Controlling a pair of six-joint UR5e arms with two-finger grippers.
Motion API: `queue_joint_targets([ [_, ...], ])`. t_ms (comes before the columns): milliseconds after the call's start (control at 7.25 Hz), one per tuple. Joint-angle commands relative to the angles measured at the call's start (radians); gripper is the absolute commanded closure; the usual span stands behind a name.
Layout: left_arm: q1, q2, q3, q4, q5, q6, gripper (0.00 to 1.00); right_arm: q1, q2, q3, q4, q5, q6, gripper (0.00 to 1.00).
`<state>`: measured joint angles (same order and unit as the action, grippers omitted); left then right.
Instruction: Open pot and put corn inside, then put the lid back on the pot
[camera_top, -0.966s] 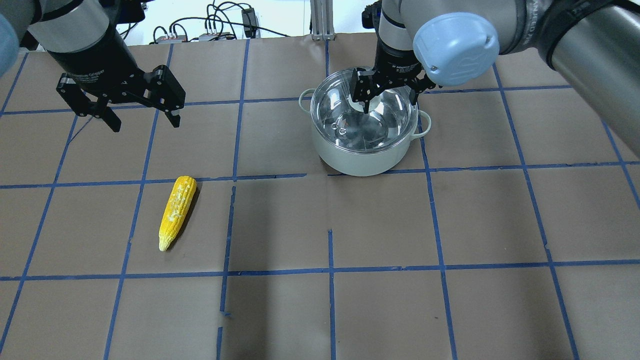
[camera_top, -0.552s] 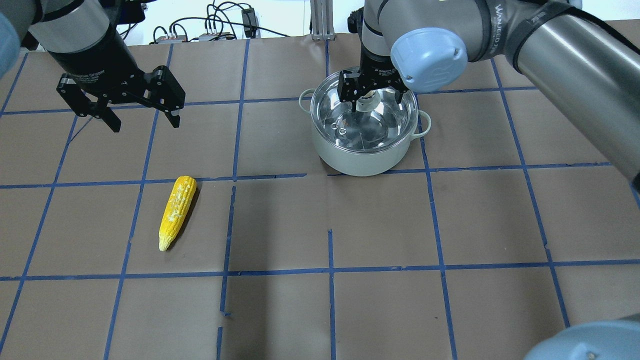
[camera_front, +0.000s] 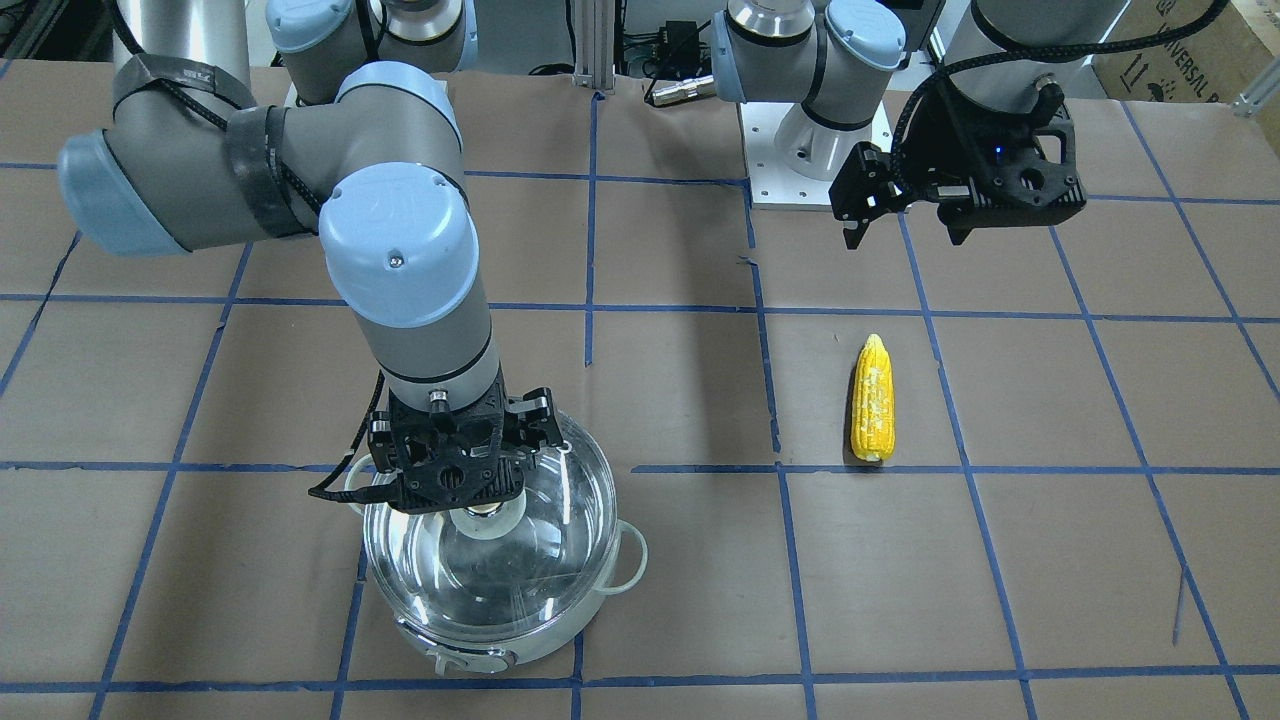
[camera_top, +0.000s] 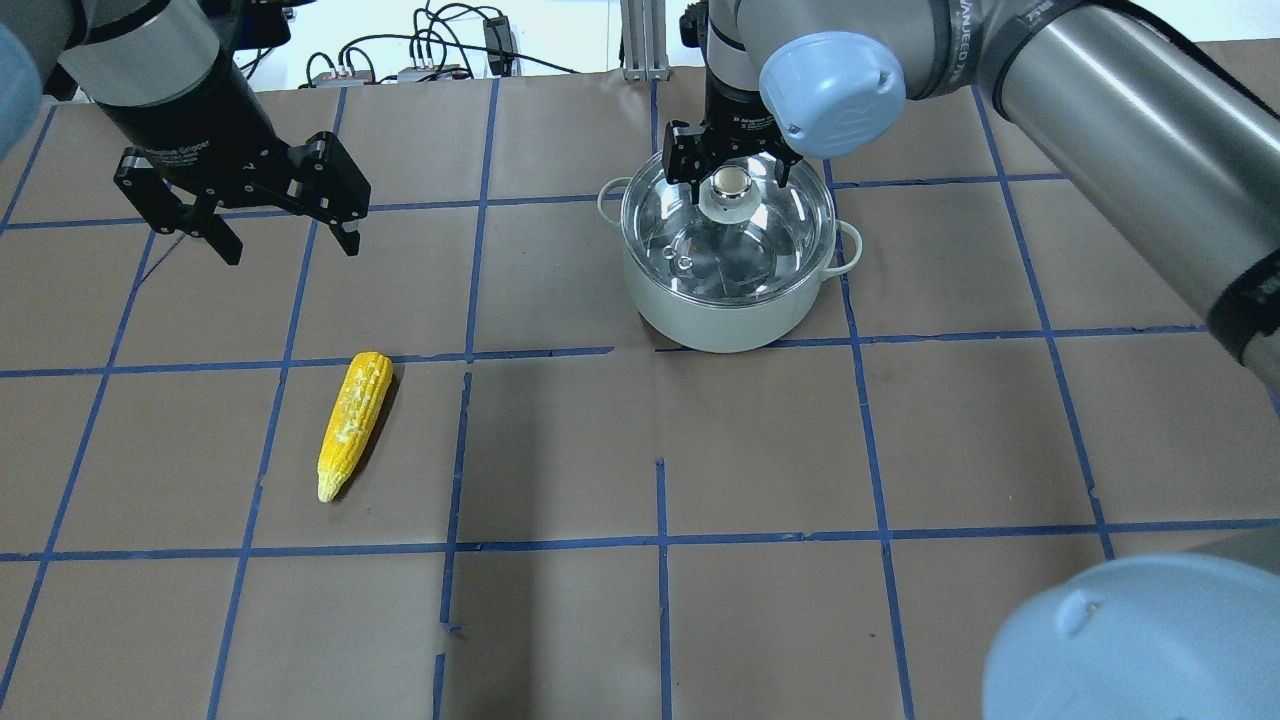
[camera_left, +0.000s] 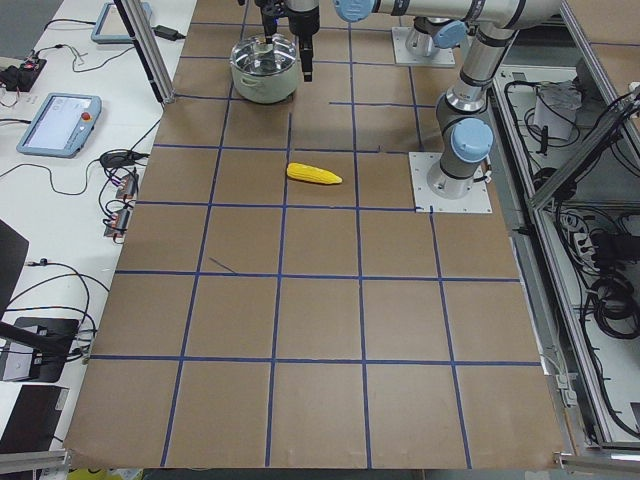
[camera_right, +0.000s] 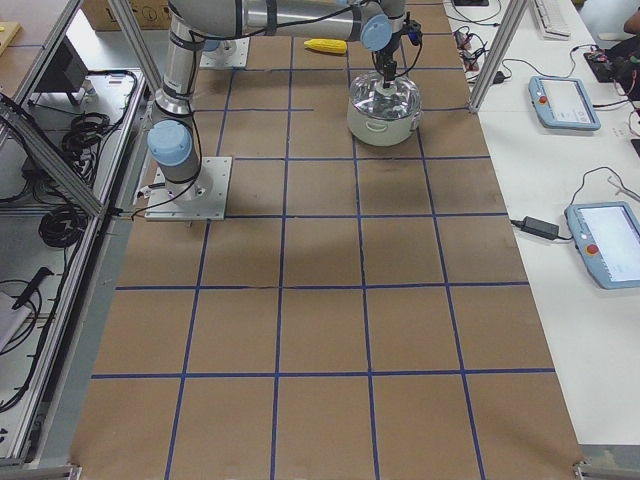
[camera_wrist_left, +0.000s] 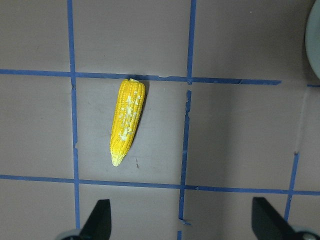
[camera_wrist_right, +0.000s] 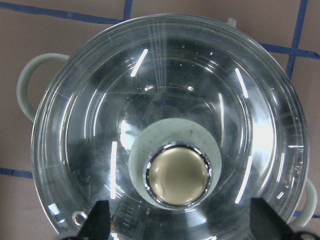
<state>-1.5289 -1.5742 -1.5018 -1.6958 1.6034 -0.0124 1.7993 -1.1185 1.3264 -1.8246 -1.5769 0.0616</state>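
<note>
The steel pot (camera_top: 728, 310) stands at the back of the table, right of centre, with the glass lid (camera_top: 770, 245) on it. My right gripper (camera_top: 728, 172) is open just above the lid's knob (camera_top: 727, 185), one finger on each side and not touching it. The right wrist view shows the knob (camera_wrist_right: 176, 175) centred between the open fingers (camera_wrist_right: 100, 222). The yellow corn (camera_top: 354, 420) lies flat on the table at front left. My left gripper (camera_top: 290, 245) is open and empty, held above the table behind the corn, which also shows in the left wrist view (camera_wrist_left: 127, 120).
The table is brown paper with a blue tape grid (camera_top: 660, 540). Cables and small boxes (camera_top: 420, 60) lie beyond the back edge. The right arm's elbow (camera_top: 1130, 640) overhangs the front right corner in the overhead view.
My right gripper has moved left and back over the lid, so the knob now shows between its open fingers. The left arm, corn and pot have not moved.
</note>
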Motion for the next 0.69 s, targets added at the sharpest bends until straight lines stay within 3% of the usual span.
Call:
queue_joint_targets([
  [0, 0.007, -0.004, -0.002, 0.002, 0.003, 0.018, 0.00, 0.000, 0.017, -0.004, -0.001, 0.000, 0.001, 0.06],
  [276, 0.010, -0.012, -0.014, 0.005, 0.001, 0.092, 0.00, 0.000, 0.043, -0.007, -0.002, 0.001, -0.002, 0.13],
  [552, 0.068, -0.029, -0.044, 0.018, -0.007, 0.136, 0.00, 0.000, 0.060, -0.048, 0.005, 0.000, -0.003, 0.14],
])
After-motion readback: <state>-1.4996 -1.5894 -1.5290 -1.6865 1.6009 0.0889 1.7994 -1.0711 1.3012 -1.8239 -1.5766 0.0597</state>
